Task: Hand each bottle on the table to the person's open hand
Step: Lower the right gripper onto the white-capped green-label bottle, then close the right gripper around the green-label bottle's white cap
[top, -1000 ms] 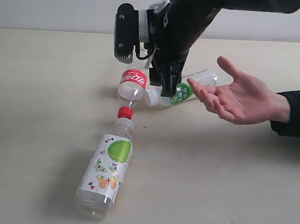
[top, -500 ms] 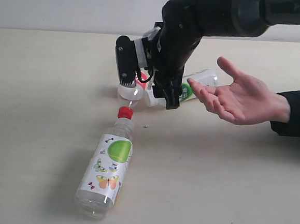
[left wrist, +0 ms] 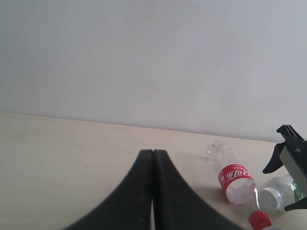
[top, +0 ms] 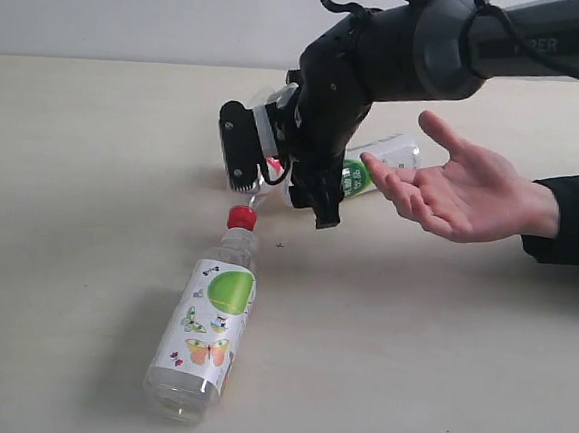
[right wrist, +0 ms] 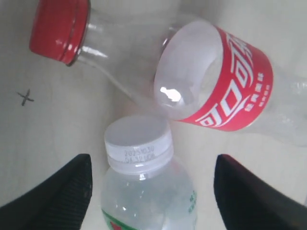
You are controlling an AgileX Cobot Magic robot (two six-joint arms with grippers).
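The right tool (right wrist: 152,160) is released, jaws wide on either side of the green-label bottle's (right wrist: 146,201) white cap. That bottle lies on the counter (top: 408,366) against the red-label bottle (right wrist: 225,86), near the hand (top: 462,195). The left tool (left wrist: 153,163) is clenched, empty.

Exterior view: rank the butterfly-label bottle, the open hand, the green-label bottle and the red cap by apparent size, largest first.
1. Butterfly-label bottle and open hand: about alike; the bottle lies nearer the camera, so no ranking.
2. Green-label bottle: partly hidden behind the right gripper.
3. Red cap.
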